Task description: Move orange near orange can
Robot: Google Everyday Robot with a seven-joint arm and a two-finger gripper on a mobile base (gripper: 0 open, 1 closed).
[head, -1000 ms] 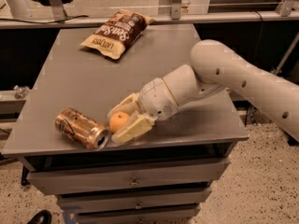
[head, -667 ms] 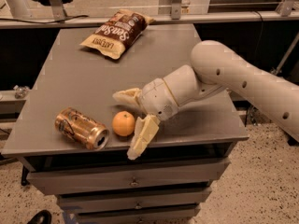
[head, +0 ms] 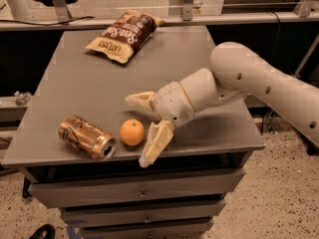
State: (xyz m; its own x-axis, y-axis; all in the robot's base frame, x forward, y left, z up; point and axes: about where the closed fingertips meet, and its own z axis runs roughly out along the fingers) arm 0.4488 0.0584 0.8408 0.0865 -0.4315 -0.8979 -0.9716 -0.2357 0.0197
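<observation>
The orange (head: 132,132) sits on the grey table (head: 89,78) near the front edge, a small gap to the right of the orange can (head: 86,137). The can lies on its side with its silver top facing front right. My gripper (head: 142,127) is open, just right of the orange and not touching it. One cream finger (head: 139,100) points left behind the fruit. The other finger (head: 154,144) hangs over the table's front edge.
A brown-and-cream chip bag (head: 123,35) lies at the back of the table. My white arm (head: 249,83) reaches in from the right over the table's right side. Drawers (head: 139,195) sit below the tabletop.
My gripper opened and let go of the orange, then drew back a little to the right. The orange stays on the table beside the can.
</observation>
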